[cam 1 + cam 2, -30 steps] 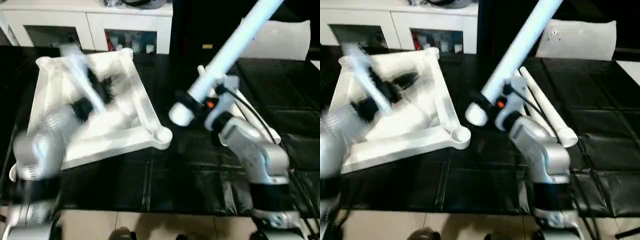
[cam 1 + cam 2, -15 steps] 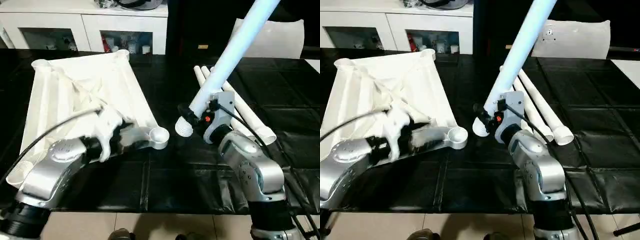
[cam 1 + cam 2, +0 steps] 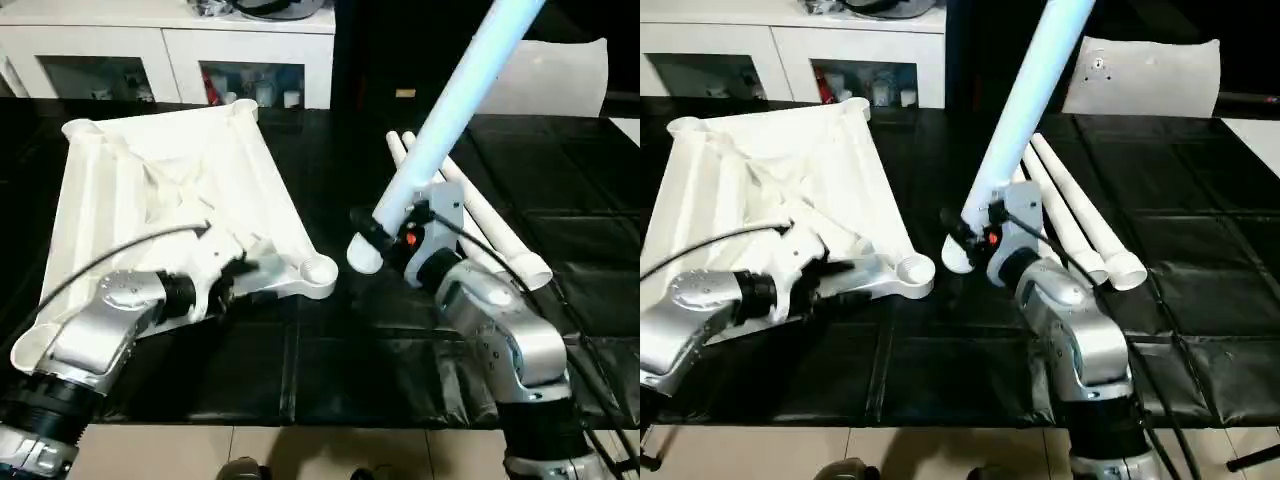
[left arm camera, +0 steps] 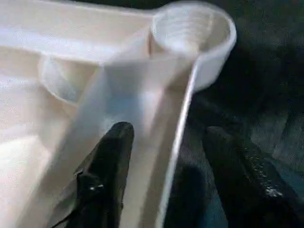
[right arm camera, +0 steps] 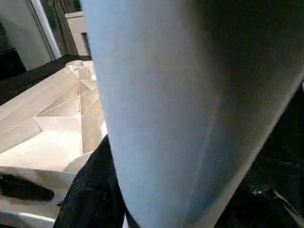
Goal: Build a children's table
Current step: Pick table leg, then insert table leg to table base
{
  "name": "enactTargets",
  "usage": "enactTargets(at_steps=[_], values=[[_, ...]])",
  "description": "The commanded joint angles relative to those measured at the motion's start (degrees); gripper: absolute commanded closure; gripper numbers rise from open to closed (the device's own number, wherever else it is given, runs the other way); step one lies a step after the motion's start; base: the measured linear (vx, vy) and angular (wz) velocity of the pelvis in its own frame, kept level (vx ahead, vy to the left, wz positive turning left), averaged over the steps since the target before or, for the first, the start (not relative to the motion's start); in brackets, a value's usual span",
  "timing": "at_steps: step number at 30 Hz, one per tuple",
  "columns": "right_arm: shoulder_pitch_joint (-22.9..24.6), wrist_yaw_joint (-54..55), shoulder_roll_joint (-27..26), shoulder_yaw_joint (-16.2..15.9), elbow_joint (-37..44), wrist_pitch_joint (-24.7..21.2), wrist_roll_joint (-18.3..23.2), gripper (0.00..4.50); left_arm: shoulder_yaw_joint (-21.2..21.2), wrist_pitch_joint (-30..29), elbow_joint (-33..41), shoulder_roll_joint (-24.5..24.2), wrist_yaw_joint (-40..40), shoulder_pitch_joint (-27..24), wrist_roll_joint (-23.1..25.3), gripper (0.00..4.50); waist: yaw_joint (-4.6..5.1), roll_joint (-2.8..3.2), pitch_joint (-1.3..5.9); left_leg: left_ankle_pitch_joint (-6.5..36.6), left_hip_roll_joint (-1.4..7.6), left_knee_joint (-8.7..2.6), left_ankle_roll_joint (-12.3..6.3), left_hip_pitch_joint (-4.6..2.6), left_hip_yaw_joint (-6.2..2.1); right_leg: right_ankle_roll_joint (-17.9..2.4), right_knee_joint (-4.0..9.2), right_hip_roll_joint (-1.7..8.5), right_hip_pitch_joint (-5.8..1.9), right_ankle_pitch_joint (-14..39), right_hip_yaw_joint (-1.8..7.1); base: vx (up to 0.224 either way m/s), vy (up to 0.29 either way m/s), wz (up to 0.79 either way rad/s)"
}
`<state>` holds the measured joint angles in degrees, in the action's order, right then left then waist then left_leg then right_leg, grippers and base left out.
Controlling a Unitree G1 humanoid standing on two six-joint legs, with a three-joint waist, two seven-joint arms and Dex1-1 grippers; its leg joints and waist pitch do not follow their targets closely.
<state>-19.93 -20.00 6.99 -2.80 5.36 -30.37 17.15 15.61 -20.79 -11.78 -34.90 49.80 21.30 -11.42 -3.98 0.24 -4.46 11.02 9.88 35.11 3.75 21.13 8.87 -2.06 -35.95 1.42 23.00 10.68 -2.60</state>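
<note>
Risk: left gripper (image 4: 164, 180), jaws open astride the tabletop (image 3: 150, 190) rim beside the corner socket (image 3: 318, 268), may let the top skid when the right gripper (image 3: 400, 232), clamping a leg (image 3: 455, 100), presses in

Near socket: the corner socket (image 3: 318, 268) of the table top (image 3: 150, 190) is open from above, nothing stands in it.
Gap socket to leg: a strip of bare black table (image 3: 940, 370) lies between the socket and the low end of the held leg (image 3: 450, 105).
Left gripper (image 4: 164, 187): it straddles the near rim just behind this socket, 1 finger (image 4: 107, 166) inside the top, 1 outside, so that side is taken.
Right gripper (image 3: 385, 238): clamped on the leg, which slants up and away, blocking the room above it.
Beyond the right gripper: 3 loose legs (image 3: 1080, 215) lie side by side on the black table.
Far edge: a white cabinet (image 3: 170, 45) closes it.
</note>
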Motion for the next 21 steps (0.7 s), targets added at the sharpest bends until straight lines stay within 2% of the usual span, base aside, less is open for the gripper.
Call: enactTargets(at_steps=[1,5,6,8,15,18,21], values=[[-0.75,-0.94,0.22,-0.43,0.28,0.13,0.32,2.61,0.36,1.14,-0.86,0.00,0.94,1.58,1.14,2.13,-0.04,1.01,4.44,10.20,2.63,-4.40,2.37,-0.64,-0.85,-7.86,4.63,5.99,-2.99,13.27,3.52,0.000,0.000,0.00],[-1.35,-2.05,0.28,-0.87,0.16,-0.18,0.89,2.61,0.85,3.01,-2.44,-0.63,1.41,2.29,2.66,2.49,0.06,1.06,4.36,11.16,2.70,-4.49,2.30,-0.70,-0.93,-7.51,4.80,6.04,-2.95,15.37,3.49,0.000,0.000,0.00],[-1.44,-2.34,0.32,-0.95,0.16,-0.30,1.07,2.61,0.92,3.27,-2.70,-0.66,1.84,2.45,2.68,2.57,0.17,0.43,4.32,10.96,2.72,-4.52,2.19,-0.63,-0.85,-7.44,4.85,5.99,-2.98,15.35,3.49,0.000,0.000,0.00],[-1.75,-3.47,0.45,-1.28,0.03,-0.70,1.75,2.61,0.79,4.11,-3.71,-0.42,2.81,3.09,2.72,2.65,0.09,0.76,4.32,10.56,2.70,-4.49,2.03,-0.67,-0.91,-7.61,4.81,6.15,-2.93,15.59,3.51,0.000,0.000,0.00],[-3.15,-8.12,1.78,-3.38,-0.12,-1.93,2.42,2.61,2.35,7.03,-9.61,-0.19,6.18,6.86,5.16,3.24,0.05,0.73,4.45,9.28,2.74,-4.38,1.85,-0.64,-0.87,-8.17,4.51,6.20,-3.03,13.21,3.54,0.000,0.000,0.00],[-4.17,-9.29,2.27,-4.05,-0.93,-1.85,2.42,2.61,2.74,7.79,-11.16,-0.30,7.81,7.90,5.88,3.49,-0.03,0.98,4.46,9.34,2.76,-4.32,1.94,-0.61,-0.87,-8.16,4.64,6.35,-3.10,13.88,3.56,0.000,0.000,0.00],[-4.98,-10.41,2.59,-4.56,-1.76,-1.97,2.12,2.61,3.21,8.87,-12.44,-0.31,9.27,8.35,6.74,3.83,0.00,0.85,4.43,9.89,2.80,-4.36,2.02,-0.65,-0.91,-8.20,4.76,6.36,-3.06,14.78,3.54,0.000,0.000,0.00]])
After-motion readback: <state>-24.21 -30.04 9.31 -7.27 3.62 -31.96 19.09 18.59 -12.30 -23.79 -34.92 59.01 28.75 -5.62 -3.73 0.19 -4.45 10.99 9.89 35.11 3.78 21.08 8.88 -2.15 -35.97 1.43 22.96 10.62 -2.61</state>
